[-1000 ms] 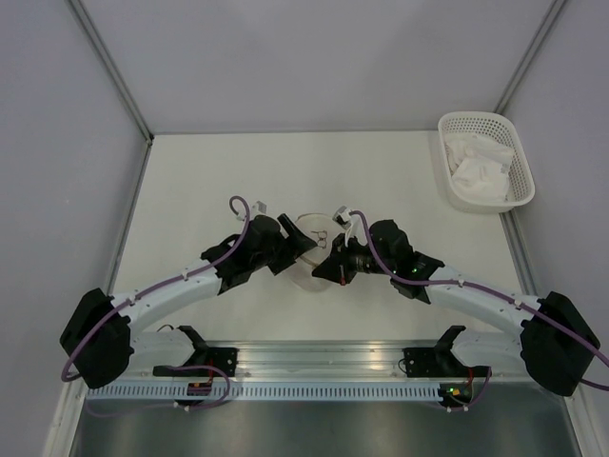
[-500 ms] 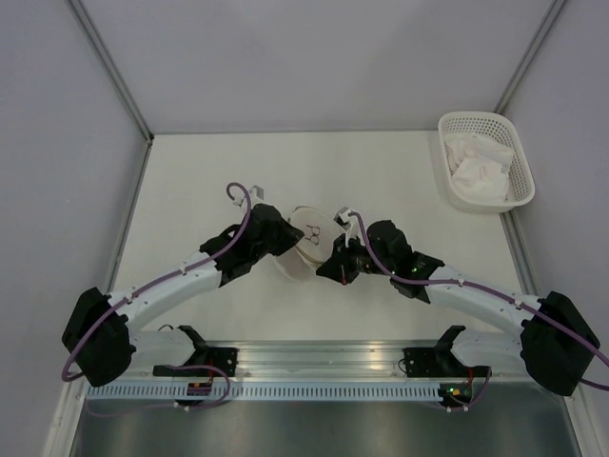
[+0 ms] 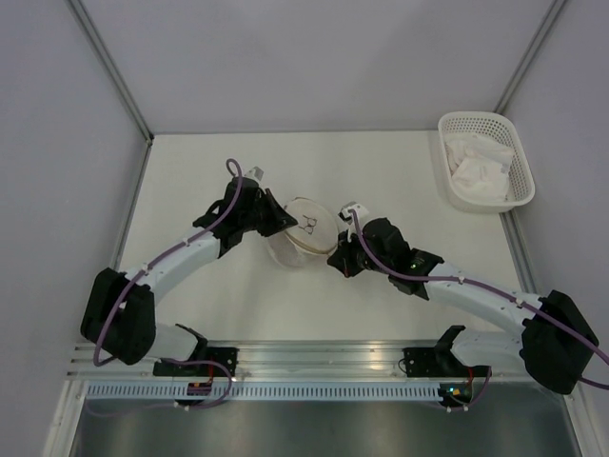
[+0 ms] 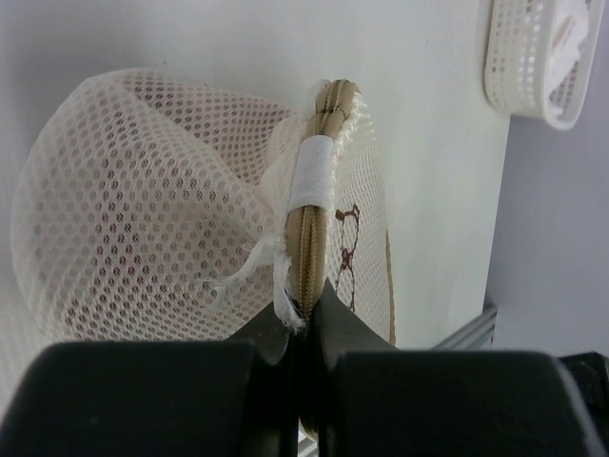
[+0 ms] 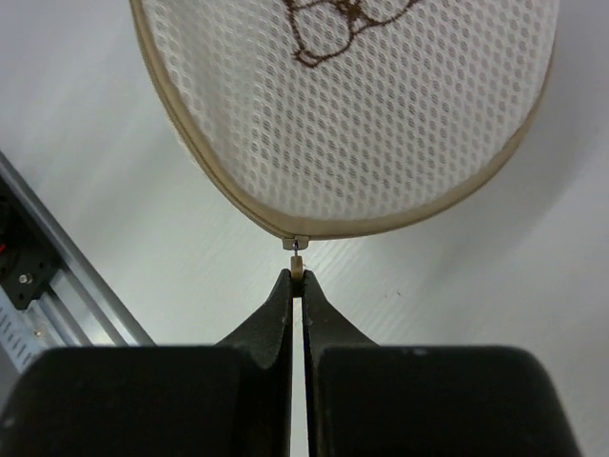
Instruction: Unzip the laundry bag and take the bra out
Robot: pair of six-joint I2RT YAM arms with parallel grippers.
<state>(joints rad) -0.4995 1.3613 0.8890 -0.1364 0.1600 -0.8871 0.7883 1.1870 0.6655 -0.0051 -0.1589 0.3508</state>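
The laundry bag [image 3: 303, 233], a small whitish mesh dome with a tan zip rim, sits mid-table between both arms. My left gripper [image 3: 276, 221] is shut on the bag's zip rim [image 4: 306, 238] at its left side, next to a white fabric tab [image 4: 312, 173]. My right gripper [image 3: 339, 257] is shut on the small tan zip pull [image 5: 298, 270] hanging from the rim below the flat flap [image 5: 362, 114] with its brown bra drawing. The bra is hidden inside the mesh [image 4: 143, 190].
A white lattice basket [image 3: 485, 160] holding white cloths stands at the back right, also at the upper right of the left wrist view [image 4: 542, 57]. An aluminium rail [image 3: 314, 362] runs along the near edge. Grey walls close in the table's sides and back.
My left gripper has shut on the bag's rim, and its arm has moved toward the back. The bag has shifted back and turned. The right gripper stays shut on the pull.
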